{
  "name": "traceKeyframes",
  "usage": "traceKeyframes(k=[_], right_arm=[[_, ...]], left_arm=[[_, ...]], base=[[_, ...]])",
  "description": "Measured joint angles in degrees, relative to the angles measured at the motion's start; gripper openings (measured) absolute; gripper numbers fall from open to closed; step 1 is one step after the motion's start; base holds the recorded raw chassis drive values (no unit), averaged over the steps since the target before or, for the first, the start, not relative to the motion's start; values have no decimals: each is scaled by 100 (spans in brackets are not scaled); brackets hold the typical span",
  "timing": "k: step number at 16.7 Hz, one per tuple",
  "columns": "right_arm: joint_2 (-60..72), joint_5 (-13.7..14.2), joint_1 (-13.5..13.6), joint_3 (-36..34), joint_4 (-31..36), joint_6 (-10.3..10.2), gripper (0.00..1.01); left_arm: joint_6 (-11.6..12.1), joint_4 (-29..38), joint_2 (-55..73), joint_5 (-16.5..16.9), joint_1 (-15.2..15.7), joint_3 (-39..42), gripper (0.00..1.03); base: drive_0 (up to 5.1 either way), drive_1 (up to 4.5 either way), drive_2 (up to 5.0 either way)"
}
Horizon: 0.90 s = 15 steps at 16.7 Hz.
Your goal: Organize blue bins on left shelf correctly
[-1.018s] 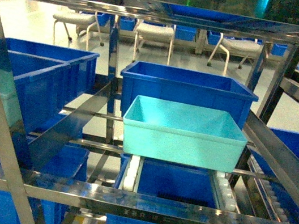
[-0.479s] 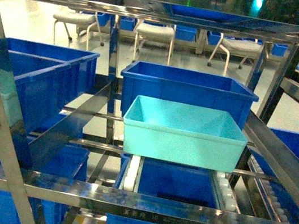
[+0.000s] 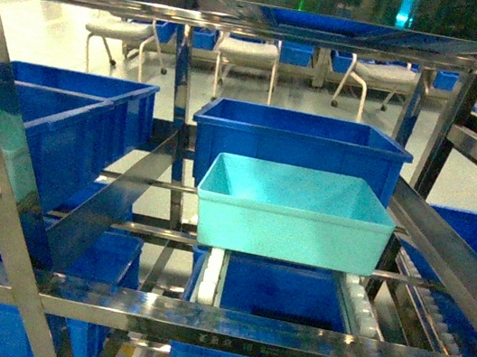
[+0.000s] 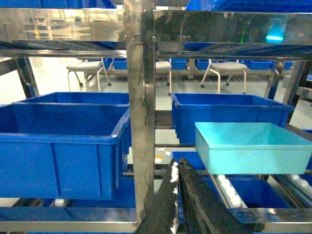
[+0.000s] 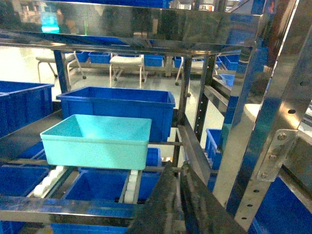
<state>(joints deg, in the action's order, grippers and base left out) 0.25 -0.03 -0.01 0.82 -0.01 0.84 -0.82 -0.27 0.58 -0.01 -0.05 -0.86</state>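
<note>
The bin (image 3: 295, 214) sits on the shelf's (image 3: 223, 328) roller rails, just in front of a crate (image 3: 299, 143). Another crate (image 3: 53, 138) stands left; one more (image 3: 278, 300) lies below the bin.

No text can be read with any certainty. The only marking is a short row of small dark characters printed on the front crossbar (image 3: 223, 327) of the left shelf (image 3: 445, 259), near the middle of that bar's length in the head view; it is too blurred to make out. The turquoise bin (image 3: 295, 214) and the royal-blue crates (image 3: 299, 147) show no legible labels, brands or numbers.
</note>
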Motion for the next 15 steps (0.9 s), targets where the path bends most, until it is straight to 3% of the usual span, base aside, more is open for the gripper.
traceKeyframes(k=[1, 6, 8, 15], right_arm=[[0, 0, 0, 0, -20, -2, 16], [0, 2, 0, 0, -22, -2, 97], [0, 0, 0, 0, -28, -4, 98], [0, 0, 0, 0, -20, -7, 98]], left_arm=[[-2, 2, 0, 0, 0, 0, 9], [0, 4, 0, 0, 0, 0, 89], [4, -4, 0, 0, 0, 0, 100], [2, 0, 0, 2, 0, 0, 98]], base=[[0, 0, 0], [2, -269, 273], [1, -175, 178], [0, 0, 0]])
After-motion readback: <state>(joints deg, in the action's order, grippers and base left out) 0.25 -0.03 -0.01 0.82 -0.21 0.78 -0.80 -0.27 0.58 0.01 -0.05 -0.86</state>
